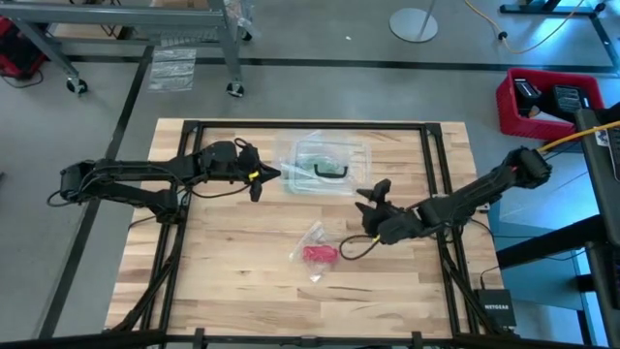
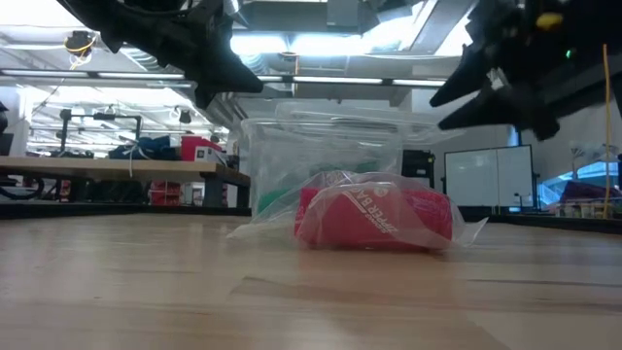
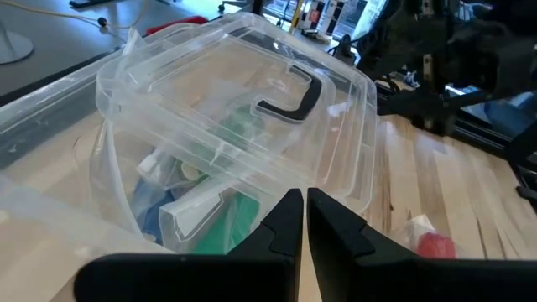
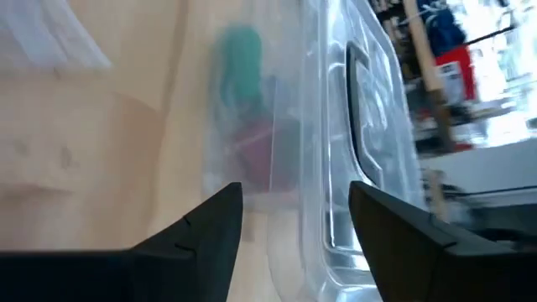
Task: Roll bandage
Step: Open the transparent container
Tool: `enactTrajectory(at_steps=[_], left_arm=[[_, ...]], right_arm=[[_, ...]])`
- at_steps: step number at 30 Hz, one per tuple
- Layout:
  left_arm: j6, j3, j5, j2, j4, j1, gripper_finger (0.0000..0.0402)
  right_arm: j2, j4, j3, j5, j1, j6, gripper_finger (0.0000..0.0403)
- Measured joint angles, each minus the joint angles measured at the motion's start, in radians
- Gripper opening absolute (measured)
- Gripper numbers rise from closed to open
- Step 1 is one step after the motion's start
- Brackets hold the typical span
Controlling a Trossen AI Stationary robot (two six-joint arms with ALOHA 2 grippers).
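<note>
The left gripper (image 1: 274, 174) hangs above the table just left of the clear box (image 1: 329, 167), its fingers (image 3: 285, 220) pressed together. The right gripper (image 1: 369, 199) hovers just right of the box's near corner, jaws apart and holding nothing, its arm reaching in from the right.

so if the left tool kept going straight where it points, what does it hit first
Most likely the clear plastic box: the shut left tool points right at its near wall, just short of it, though the exact gap is hard to judge.
</note>
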Motion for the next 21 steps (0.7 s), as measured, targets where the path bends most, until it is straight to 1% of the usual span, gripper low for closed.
enactTrajectory(at_steps=[4,7,11,17,19,21], left_arm=[[-0.008,0.000,0.000,0.000,-0.005,0.000,0.0012],[-0.009,0.000,0.000,0.000,-0.008,0.000,0.0012],[-0.009,0.000,0.000,0.000,-0.003,0.000,0.0012],[-0.016,0.000,0.000,0.000,-0.005,-0.005,0.0012],[-0.016,0.000,-0.001,0.000,-0.007,-0.013,0.0012],[-0.015,0.000,0.000,0.000,-0.009,-0.020,0.0012]], right_arm=[[0.090,0.052,0.000,0.116,0.001,-0.092,0.0223],[0.136,0.091,0.001,0.152,-0.001,-0.116,0.0223],[0.184,0.150,0.001,0.265,-0.036,-0.118,0.0223],[0.203,0.199,0.001,0.246,-0.100,-0.117,0.0217],[0.203,0.227,0.002,0.247,-0.106,-0.117,0.0195],[0.203,0.228,0.008,0.251,-0.104,-0.118,0.0156]])
